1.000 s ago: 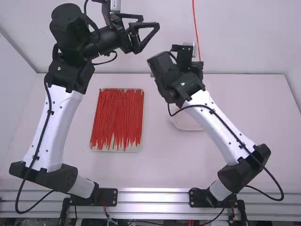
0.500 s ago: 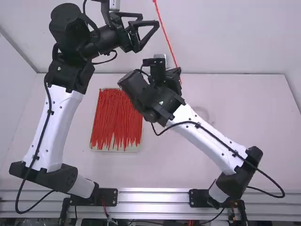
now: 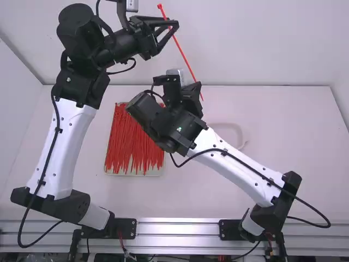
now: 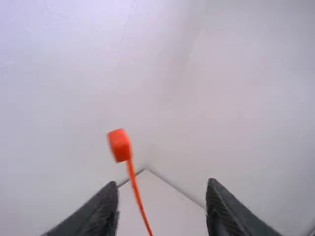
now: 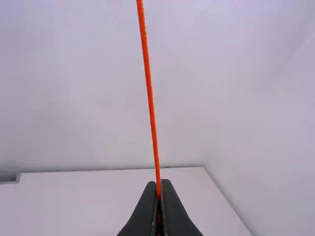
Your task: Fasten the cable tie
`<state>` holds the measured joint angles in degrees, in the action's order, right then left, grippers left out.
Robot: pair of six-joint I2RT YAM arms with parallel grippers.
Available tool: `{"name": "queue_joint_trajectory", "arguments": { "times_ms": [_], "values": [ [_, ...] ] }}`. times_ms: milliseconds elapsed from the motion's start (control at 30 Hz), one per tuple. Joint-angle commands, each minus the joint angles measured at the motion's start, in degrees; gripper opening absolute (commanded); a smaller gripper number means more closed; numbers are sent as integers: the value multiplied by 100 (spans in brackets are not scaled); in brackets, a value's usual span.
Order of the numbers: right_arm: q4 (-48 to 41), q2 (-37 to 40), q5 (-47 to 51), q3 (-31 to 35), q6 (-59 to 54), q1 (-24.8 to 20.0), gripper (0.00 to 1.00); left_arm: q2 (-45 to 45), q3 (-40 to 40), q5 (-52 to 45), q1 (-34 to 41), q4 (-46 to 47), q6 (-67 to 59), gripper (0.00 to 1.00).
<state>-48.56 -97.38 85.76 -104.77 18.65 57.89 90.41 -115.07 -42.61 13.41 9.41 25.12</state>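
A single red cable tie (image 3: 182,57) slants up over the back of the table. My right gripper (image 3: 197,93) is shut on its lower end, and in the right wrist view the strap (image 5: 147,98) rises straight out of the closed gripper (image 5: 158,185). My left gripper (image 3: 170,30) is raised high at the back, open. The tie's upper part passes between its fingers. In the left wrist view the square head (image 4: 118,144) floats just beyond the gripper (image 4: 161,186), nearer to one of the fingers (image 4: 106,209); I cannot tell whether it touches.
A flat tray (image 3: 134,173) on the left half of the table holds a pile of several red cable ties (image 3: 133,136). A white container (image 3: 233,134) sits right of centre, partly hidden behind the right arm. White walls close off the back.
The right arm has swung left across the table, carrying the tie and tilting it until its top sits at the left gripper. The left arm has hardly moved.
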Motion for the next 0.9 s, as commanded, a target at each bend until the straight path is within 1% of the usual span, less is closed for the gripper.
{"name": "queue_joint_trajectory", "arguments": {
  "times_ms": [0,33,67,333,500,533,567,600,633,667,700,733,767,833,867],
  "values": [
    [4,20,149,-133,39,-13,0,-50,28,186,11,11,136,26],
    [4,20,149,-133,39,-7,0,-50,28,260,9,31,170,6],
    [4,20,151,-133,39,-2,0,-50,28,271,9,39,170,2],
    [7,20,13,-133,37,-87,0,-50,28,262,11,-68,105,2],
    [-44,33,-245,-133,37,-37,1,-50,28,291,7,-92,98,2],
    [-129,48,-306,-133,42,44,18,-50,28,306,7,-87,33,2],
    [-173,70,-332,-133,44,114,29,-50,28,306,4,-85,-17,2],
    [-203,90,-369,-133,37,203,43,-50,28,308,4,-85,-63,2],
    [-247,111,-402,-133,44,275,55,-50,28,306,4,-83,-101,4],
    [-284,127,-457,-136,46,337,64,-50,28,306,4,-81,-142,2],
    [-332,190,-542,-136,42,450,80,-50,28,308,2,-81,-170,2],
    [-413,260,-660,-136,44,544,91,-50,28,302,-55,-81,-229,2],
    [-426,273,-673,-136,46,555,91,-50,28,302,-66,-81,-229,2],
    [-625,455,-896,-133,68,737,99,-50,28,254,-201,-59,-199,2],
    [-710,525,-975,-133,96,800,99,-50,28,179,-247,-59,-205,2]
  ]
}}
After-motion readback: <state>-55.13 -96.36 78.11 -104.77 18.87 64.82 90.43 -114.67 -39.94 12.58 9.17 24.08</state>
